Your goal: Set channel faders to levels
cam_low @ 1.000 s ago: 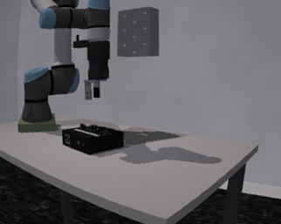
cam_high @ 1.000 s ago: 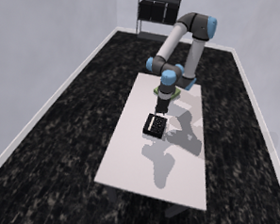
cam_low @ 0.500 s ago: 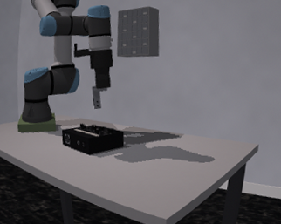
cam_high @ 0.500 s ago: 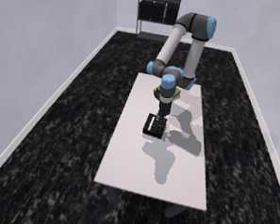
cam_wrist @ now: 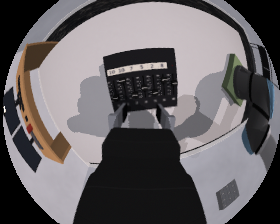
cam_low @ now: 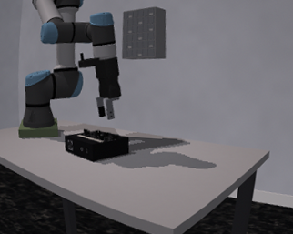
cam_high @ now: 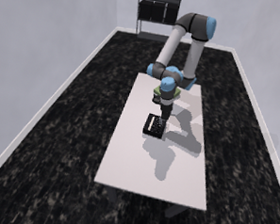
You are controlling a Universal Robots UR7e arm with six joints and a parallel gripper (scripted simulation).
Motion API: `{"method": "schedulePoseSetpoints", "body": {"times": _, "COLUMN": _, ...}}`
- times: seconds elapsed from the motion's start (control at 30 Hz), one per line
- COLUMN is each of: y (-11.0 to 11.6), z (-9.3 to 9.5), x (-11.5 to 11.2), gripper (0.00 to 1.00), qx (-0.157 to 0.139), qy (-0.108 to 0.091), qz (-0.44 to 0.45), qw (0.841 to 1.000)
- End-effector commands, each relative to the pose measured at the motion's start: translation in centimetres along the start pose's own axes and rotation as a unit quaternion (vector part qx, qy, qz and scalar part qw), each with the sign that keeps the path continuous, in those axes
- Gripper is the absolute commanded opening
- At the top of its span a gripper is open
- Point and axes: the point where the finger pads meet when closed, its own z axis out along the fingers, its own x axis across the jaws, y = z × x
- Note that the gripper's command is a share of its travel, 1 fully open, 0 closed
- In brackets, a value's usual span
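Note:
The lighting desk (cam_low: pixel 96 145) is a small black box standing on the white table; it also shows in the top view (cam_high: pixel 154 126) and in the wrist view (cam_wrist: pixel 141 85). In the wrist view a row of pale tape labels (cam_wrist: pixel 138 68) runs along its far edge, with several faders (cam_wrist: pixel 140 90) below; the written levels and cap positions can be made out. My gripper (cam_low: pixel 104 109) is open and empty. It hangs a short way above the desk, fingers pointing down, and both fingertips show just in front of the desk's near edge.
The arm's green base block (cam_low: pixel 38 129) stands on the table's far end behind the desk. A dark shelf unit (cam_high: pixel 158 9) stands against the back wall. A grey panel (cam_low: pixel 144 33) hangs on the wall.

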Motion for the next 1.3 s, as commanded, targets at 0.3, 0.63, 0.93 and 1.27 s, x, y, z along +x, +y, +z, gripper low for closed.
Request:
{"method": "schedulePoseSetpoints", "body": {"times": 0.3, "y": 0.35, "z": 0.48, "x": -0.13, "gripper": 1.0, "qx": -0.01, "qy": 0.0, "qz": -0.055, "qw": 0.998}}
{"method": "schedulePoseSetpoints", "body": {"times": 0.63, "y": 0.35, "z": 0.48, "x": -0.13, "gripper": 1.0, "qx": -0.01, "qy": 0.0, "qz": -0.055, "qw": 0.998}}
{"method": "schedulePoseSetpoints", "body": {"times": 0.93, "y": 0.35, "z": 0.48, "x": -0.13, "gripper": 1.0, "qx": -0.01, "qy": 0.0, "qz": -0.055, "qw": 0.998}}
{"method": "schedulePoseSetpoints", "body": {"times": 1.27, "y": 0.35, "z": 0.48, "x": -0.13, "gripper": 1.0, "qx": -0.01, "qy": 0.0, "qz": -0.055, "qw": 0.998}}
